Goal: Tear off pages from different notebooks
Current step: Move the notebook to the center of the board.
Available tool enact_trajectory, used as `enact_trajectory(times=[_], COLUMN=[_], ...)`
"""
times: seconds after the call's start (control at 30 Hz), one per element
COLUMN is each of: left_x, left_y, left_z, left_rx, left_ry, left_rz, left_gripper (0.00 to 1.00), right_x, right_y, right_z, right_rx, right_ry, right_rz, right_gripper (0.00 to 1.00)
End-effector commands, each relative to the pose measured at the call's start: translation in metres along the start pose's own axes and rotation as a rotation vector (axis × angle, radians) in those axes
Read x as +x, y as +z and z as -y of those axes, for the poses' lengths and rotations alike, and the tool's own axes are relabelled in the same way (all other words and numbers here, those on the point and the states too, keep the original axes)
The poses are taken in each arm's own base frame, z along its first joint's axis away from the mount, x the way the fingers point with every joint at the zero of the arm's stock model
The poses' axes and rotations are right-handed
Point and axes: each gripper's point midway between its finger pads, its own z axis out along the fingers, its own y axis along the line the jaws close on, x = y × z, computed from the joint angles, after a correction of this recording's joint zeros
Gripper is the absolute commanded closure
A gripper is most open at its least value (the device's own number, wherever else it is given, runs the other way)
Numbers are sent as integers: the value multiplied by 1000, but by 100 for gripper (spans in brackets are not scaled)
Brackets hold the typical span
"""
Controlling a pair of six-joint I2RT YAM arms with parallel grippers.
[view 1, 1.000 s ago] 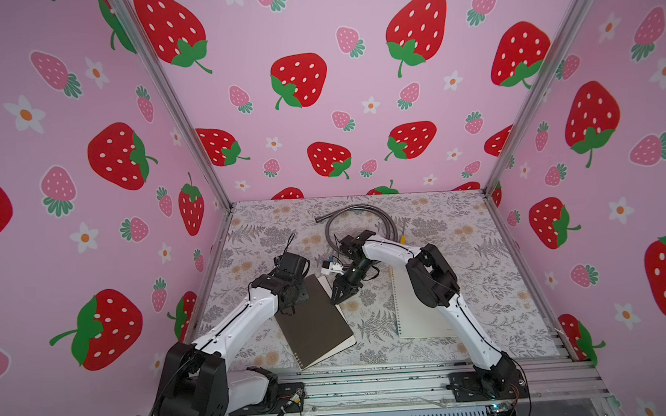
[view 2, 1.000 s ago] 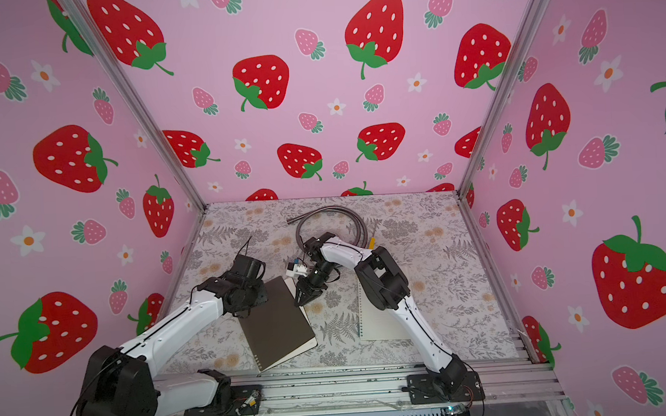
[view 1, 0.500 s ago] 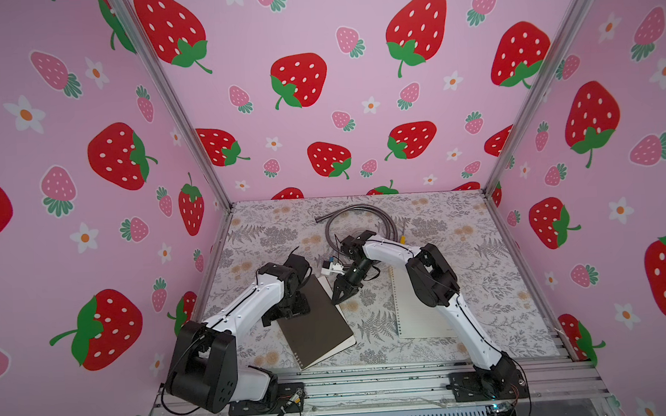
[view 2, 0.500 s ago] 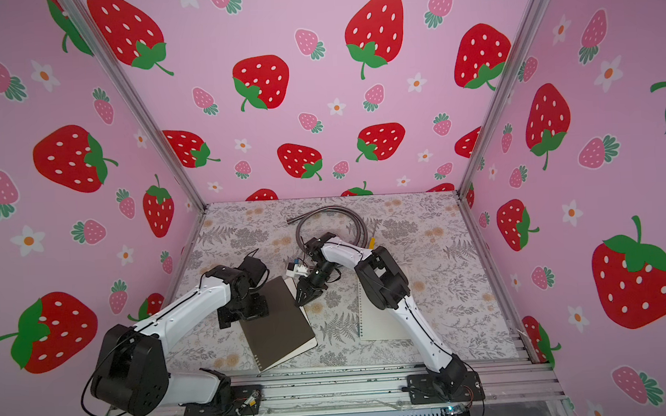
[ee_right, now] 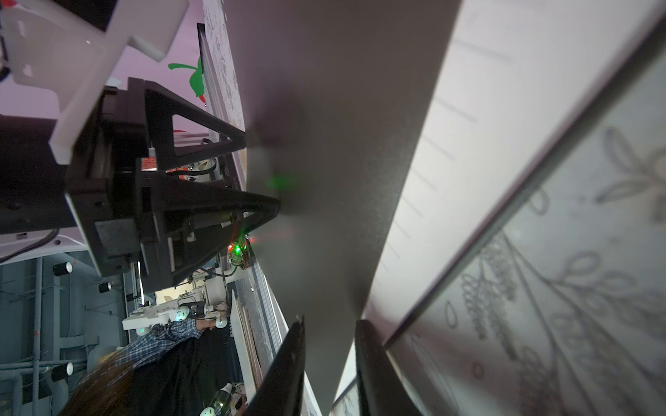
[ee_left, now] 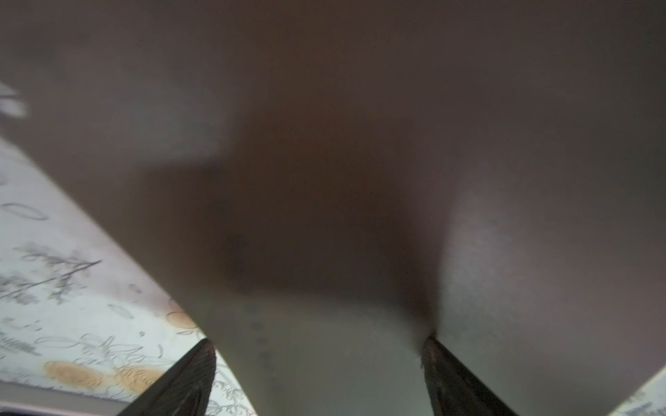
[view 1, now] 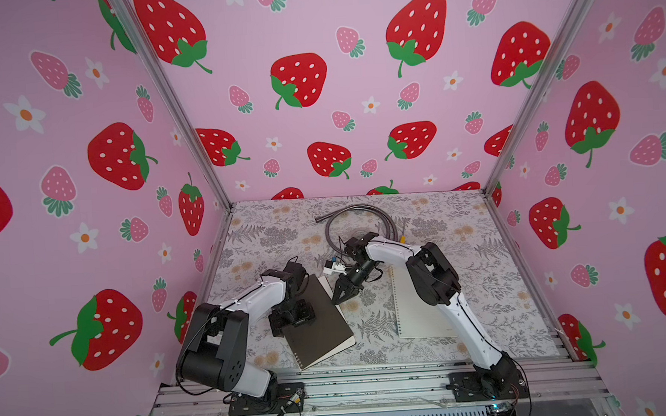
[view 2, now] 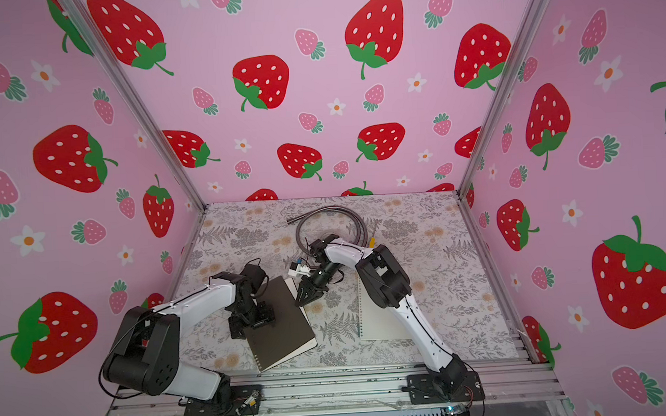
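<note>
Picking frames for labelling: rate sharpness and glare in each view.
Both top views: sharp, evenly lit, no glare. Left wrist: the dark cover fills it, fully blurred. Right wrist: cover soft up close, with a green glint on it.

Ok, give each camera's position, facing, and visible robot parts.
Top views: high behind the robot, facing down and forward; both show left arm, right arm, dark notebook, pale notebook.
Left wrist: close above the cover, facing down; left fingers spread.
Right wrist: low, along the lifted cover and lined page; right fingers, left gripper.
Shared: both wrists see the cover.
</note>
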Motion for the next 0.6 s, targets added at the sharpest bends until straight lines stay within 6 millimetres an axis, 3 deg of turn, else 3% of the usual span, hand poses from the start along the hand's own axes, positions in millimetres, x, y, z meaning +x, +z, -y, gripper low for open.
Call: enact_trajectory(times=[0.0, 0.13, 0.4, 0.57], left_x=[7, -1, -32, -40], left_y=[26, 34, 20, 24], left_z=[15, 37, 75, 82], left_rx=[88, 175, 313, 333], left_ry=[47, 95, 140, 125], left_rz=[-69, -58, 32, 25], left_gripper=[11, 19, 23, 25], right_x=[7, 6, 4, -6], right_y=[9, 9, 6, -15], right_z=[16, 11, 7, 29], right_rx=[59, 30, 52, 236], right_ry=[-12, -11, -10, -33], right_rz=[-30, -23, -16, 27], right_gripper=[72, 72, 69, 56])
